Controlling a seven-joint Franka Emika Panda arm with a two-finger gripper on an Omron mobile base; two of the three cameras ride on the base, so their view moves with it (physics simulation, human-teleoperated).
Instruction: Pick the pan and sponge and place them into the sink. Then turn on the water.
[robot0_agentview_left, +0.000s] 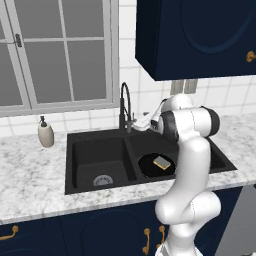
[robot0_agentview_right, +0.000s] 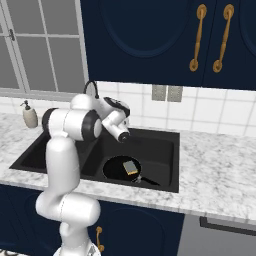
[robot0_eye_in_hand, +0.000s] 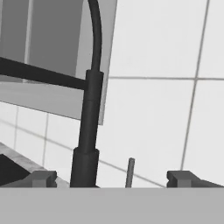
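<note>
Two basins make up the black sink (robot0_agentview_left: 80, 165), set into a marbled counter (robot0_agentview_left: 30, 185) below and in front of the pincer (robot0_eye_in_hand: 111, 177). Its right basin, under the pincer and toward the arm's base, holds the pan (robot0_agentview_right: 116, 169), which lies flat on the basin floor with its straight handle (robot0_agentview_right: 149, 181) pointing toward the basin's front right corner; the pan rim sits near the front wall and the divider, with bare floor behind it. The left basin, to the pincer's left and lower, shows a round drain (robot0_agentview_left: 103, 180) and bare walls all round.

Directly ahead of the pincer rises the dark faucet (robot0_eye_in_hand: 87, 131), its column standing between the two fingertips but nearer the left one, its gooseneck arching up out of the hand view. The pincer is spread wide and grips nothing; white wall tile fills the gap to the right of the column. A thin grey lever (robot0_eye_in_hand: 130, 172) stands upright in that gap, just right of the column base and apart from the right fingertip (robot0_eye_in_hand: 186, 178).

The sponge (robot0_agentview_right: 131, 167) rests inside the pan, touching its floor, below the pincer. A beige soap bottle (robot0_agentview_left: 46, 133) stands on the counter well to the pincer's left.
</note>
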